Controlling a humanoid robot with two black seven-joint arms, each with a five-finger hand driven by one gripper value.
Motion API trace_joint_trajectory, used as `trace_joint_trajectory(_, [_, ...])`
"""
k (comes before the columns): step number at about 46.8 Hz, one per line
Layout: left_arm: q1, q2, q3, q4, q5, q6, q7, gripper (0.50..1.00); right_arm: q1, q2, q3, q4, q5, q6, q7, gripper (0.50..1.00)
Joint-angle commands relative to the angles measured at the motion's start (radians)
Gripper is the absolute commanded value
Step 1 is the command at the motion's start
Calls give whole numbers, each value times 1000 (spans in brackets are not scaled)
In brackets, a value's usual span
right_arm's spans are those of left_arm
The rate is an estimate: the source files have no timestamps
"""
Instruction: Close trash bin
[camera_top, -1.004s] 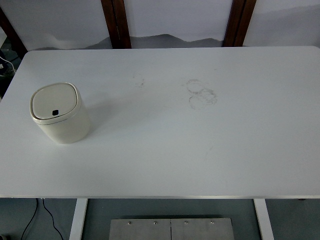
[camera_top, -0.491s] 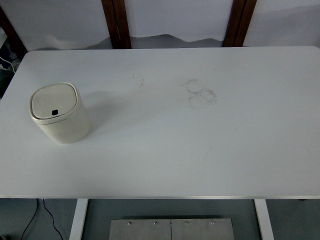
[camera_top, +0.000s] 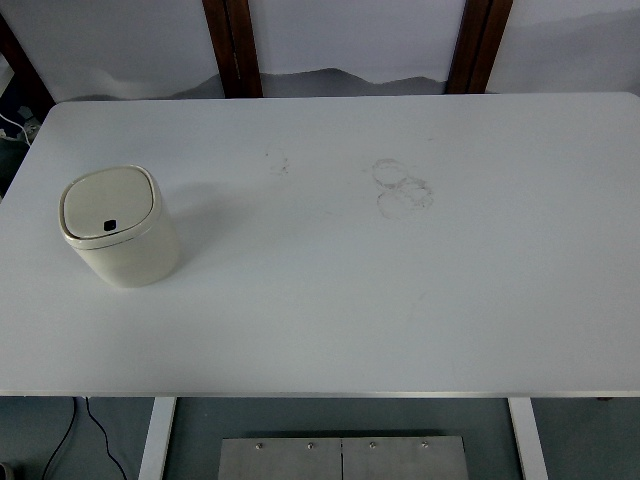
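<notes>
sitting upright at the left of the frame on the white counter (camera_top: 400, 300), the trash bin (camera_top: 118, 228) is showing its lid down; neither hand is appearing, so nearness and finger state cannot be told.

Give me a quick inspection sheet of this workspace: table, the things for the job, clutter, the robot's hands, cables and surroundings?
Surface: white table, faint ring-shaped marks right of centre.
Job's things: cream trash bin standing upright near the left edge, lid down flat, so it looks closed.
Clutter: nothing seen.
Hands: nothing seen; neither is in view.
Cables: a dark cable hangs below the table's near left corner.
Surroundings: two dark wooden posts behind the table; a metal plate below its near edge.
</notes>
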Motion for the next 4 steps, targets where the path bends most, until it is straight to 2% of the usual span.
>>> trace_joint_trajectory(1, [12,0,0,0,0,-1,0,1000,0,0,0,0,0,0,0,995])
trace_joint_trajectory(4, [16,0,2,0,0,-1,2,1000,0,0,0,0,0,0,0,995])
